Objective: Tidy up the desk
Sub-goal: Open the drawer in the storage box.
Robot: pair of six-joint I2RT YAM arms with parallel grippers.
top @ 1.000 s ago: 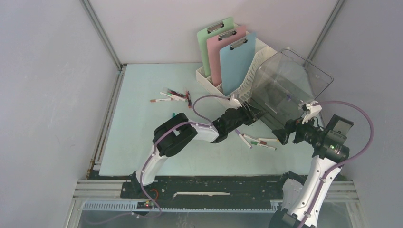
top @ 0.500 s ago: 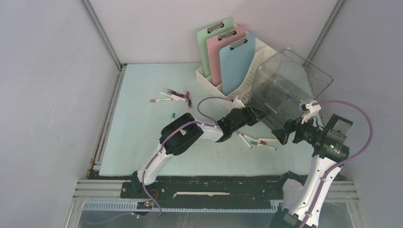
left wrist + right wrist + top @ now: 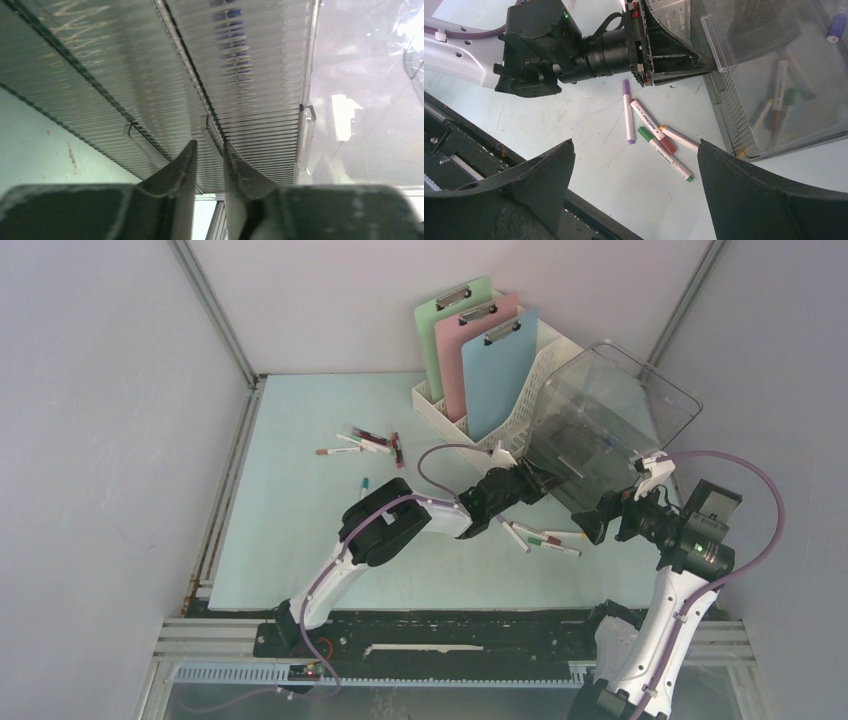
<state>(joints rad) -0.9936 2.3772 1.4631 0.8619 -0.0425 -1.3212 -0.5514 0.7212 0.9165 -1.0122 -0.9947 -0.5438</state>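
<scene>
Markers (image 3: 540, 537) lie on desk (image 3: 300, 510) before the bin (image 3: 610, 430).

Markers (image 3: 780, 82) inside the clear bin (image 3: 729, 120) look blurred; perhaps 4, count unclear.

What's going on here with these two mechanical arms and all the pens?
Two robot arms are tidying a desk. The left pincer sits at the lip of a clear plastic bin, jaws nearly together; whether it grips is hard to tell. The right pincer hangs wide open above loose markers beside the bin. Other markers are already inside it, another bunch lies farther left, and three clipboards stand in a white rack.
</scene>
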